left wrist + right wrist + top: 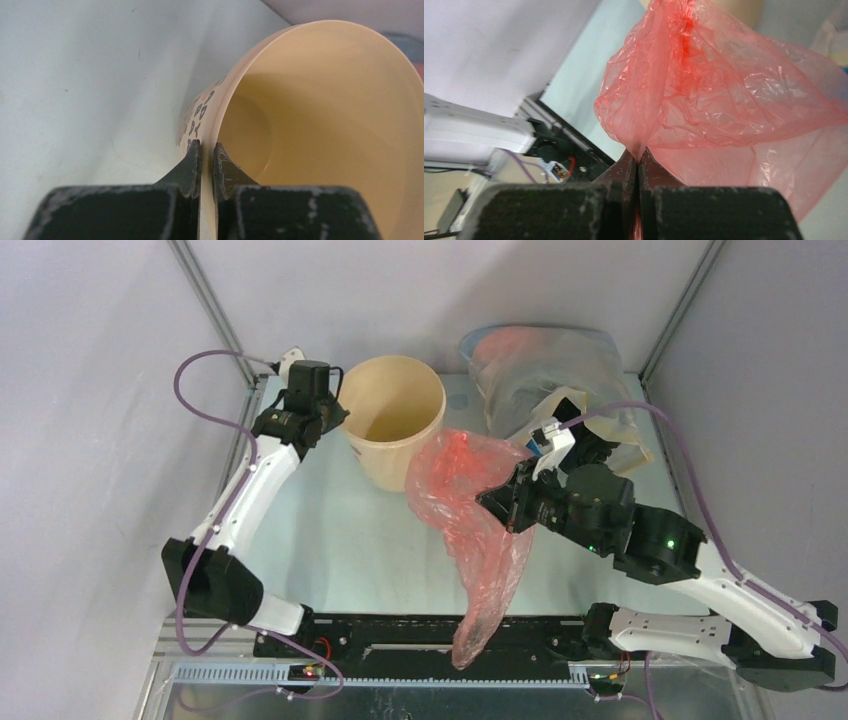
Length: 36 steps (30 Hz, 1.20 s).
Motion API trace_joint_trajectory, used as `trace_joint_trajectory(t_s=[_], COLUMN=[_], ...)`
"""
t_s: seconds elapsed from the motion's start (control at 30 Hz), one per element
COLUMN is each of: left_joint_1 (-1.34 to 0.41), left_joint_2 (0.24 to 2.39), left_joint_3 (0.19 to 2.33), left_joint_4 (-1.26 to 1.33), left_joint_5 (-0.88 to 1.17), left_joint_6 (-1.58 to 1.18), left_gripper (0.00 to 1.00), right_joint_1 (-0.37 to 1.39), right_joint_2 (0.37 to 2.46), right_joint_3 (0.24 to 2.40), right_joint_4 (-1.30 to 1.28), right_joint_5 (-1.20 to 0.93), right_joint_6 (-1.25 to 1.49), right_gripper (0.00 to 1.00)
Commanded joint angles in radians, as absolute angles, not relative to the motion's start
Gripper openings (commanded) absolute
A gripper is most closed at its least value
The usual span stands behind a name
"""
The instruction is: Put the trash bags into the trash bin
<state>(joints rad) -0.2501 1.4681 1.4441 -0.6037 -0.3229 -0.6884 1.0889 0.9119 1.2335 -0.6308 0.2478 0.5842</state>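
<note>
Bin: we find it upright at the far left-centre of the table, mouth up, with nothing visible inside. In the left wrist view the bin shows a plain cream inner wall and dark printed motifs on its outer wall.

Left gripper: it sits at the bin's left rim. In the left wrist view we see the left gripper with its jaws drawn narrow on the rim, one finger outside the wall and one inside.

Red bag: a thin, translucent, crumpled bag. Its bunched upper part lies just right of the bin and overlaps the bin's right wall in the top view; we cannot tell whether the two touch. A long tail runs from the bunch toward the near edge and ends over the black base rail. We cannot tell whether the tail rests on the table.

Right gripper: it is at the right side of the bunch. In the right wrist view the right gripper has its jaws pressed together on a fold of the red bag, and the film fans out above the fingertips.

Clear bag: it sits at the far right corner, behind the right arm, a small gap to the right of the bin. Red shows through its top.
</note>
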Motion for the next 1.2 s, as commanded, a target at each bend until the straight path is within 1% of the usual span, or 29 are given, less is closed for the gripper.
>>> trace_joint_trajectory(t_s=[0.0, 0.13, 0.4, 0.6, 0.7, 0.77, 0.87, 1.0, 1.17], left_joint_1=[-0.291, -0.323, -0.434, -0.51, -0.517, -0.519, -0.523, -0.524, -0.525], left_joint_2=[1.371, 1.358, 1.299, 1.307, 1.305, 1.3, 1.303, 1.301, 1.314], left_joint_3=[1.454, 1.454, 1.418, 1.423, 1.408, 1.396, 1.397, 1.388, 1.384], left_joint_4=[-0.582, -0.611, -0.637, -0.692, -0.7, -0.69, -0.684, -0.683, -0.679], left_joint_5=[-0.387, -0.335, -0.347, -0.372, -0.368, -0.342, -0.31, -0.314, -0.277], left_joint_6=[-0.631, -0.61, -0.573, -0.529, -0.527, -0.521, -0.501, -0.496, -0.482], left_gripper=[0.0, 0.0, 0.0, 0.0, 0.01, 0.01, 0.07, 0.11, 0.15], right_joint_1=[1.108, 1.108, 1.08, 0.919, 0.852, 0.804, 0.741, 0.681, 0.667], right_joint_2=[0.914, 0.931, 1.067, 1.144, 1.184, 1.216, 1.297, 1.429, 1.618], right_joint_3=[1.329, 1.396, 1.57, 1.586, 1.583, 1.588, 1.63, 1.711, 1.803], right_joint_4=[-0.647, -0.647, -0.726, -0.727, -0.708, -0.67, -0.663, -0.711, -0.757], right_joint_5=[0.178, 0.156, 0.129, -0.018, -0.056, -0.119, -0.18, -0.155, -0.136], right_joint_6=[0.518, 0.51, 0.539, 0.611, 0.633, 0.637, 0.638, 0.633, 0.602], right_gripper=[0.0, 0.0, 0.0, 0.0, 0.0, 0.0, 0.0, 0.0, 0.0])
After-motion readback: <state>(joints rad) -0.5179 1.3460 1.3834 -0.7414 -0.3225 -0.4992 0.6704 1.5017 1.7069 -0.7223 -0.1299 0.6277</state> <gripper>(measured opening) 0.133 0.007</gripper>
